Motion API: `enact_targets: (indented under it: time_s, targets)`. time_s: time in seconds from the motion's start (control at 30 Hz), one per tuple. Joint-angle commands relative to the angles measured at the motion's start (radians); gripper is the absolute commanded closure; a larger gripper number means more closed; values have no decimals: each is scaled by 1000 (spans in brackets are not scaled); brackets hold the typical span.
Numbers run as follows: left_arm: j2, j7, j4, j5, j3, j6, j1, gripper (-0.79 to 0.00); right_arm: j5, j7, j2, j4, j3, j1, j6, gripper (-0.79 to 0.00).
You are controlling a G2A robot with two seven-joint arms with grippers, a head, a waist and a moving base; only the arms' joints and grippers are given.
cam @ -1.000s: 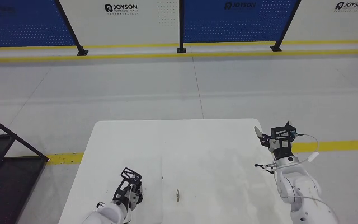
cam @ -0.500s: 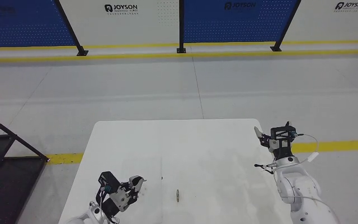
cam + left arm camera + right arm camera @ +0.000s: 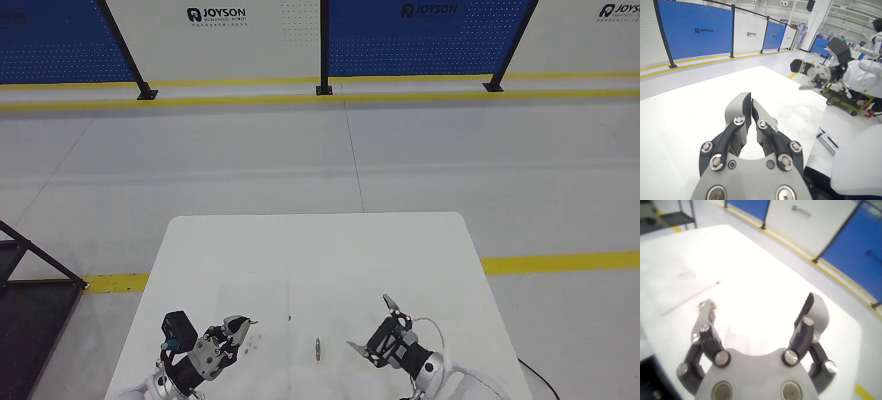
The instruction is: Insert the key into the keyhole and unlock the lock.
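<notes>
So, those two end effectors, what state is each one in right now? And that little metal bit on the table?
left end effector: shut, fingers pressed together, a small thin metal piece sticking out from between them.
right end effector: open, empty.
small metal piece: lying loose on the table between the two end effectors, touched by neither; too small to tell if it is the key.

The white table (image 3: 320, 250) bears a small metal object (image 3: 317, 348) near its front edge, a dark speck (image 3: 290, 319) nearby
</notes>
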Motion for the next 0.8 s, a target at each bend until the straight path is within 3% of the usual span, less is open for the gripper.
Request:
enact_targets:
  time_s: [0.0, 0.23, 0.3, 0.57, 0.63, 0.67, 0.7, 0.77]
  targets:
    - [0, 0, 0, 0, 0, 0, 0, 0, 21, 20, -5, 29, -73, 8, -48, -785]
    - [0, 0, 0, 0, 0, 0, 0, 0, 112, 112, -34, 163, -227, 110, -25, -785]
    - [0, 0, 0, 0, 0, 0, 0, 0, 107, 107, -45, 193, -258, 131, 77, -785]
    - [0, 0, 0, 0, 0, 0, 0, 0, 131, 119, -84, 340, -379, 232, 209, -785]
    - [0, 0, 0, 0, 0, 0, 0, 0, 126, 111, -91, 361, -397, 248, 233, -733]
    - [0, 0, 0, 0, 0, 0, 0, 0, 129, 105, -94, 369, -404, 254, 243, -671]
    - [0, 0, 0, 0, 0, 0, 0, 0, 134, 100, -96, 378, -409, 259, 252, -391]
    - [0, 0, 0, 0, 0, 0, 0, 0, 138, 94, -100, 393, -417, 271, 265, -351]
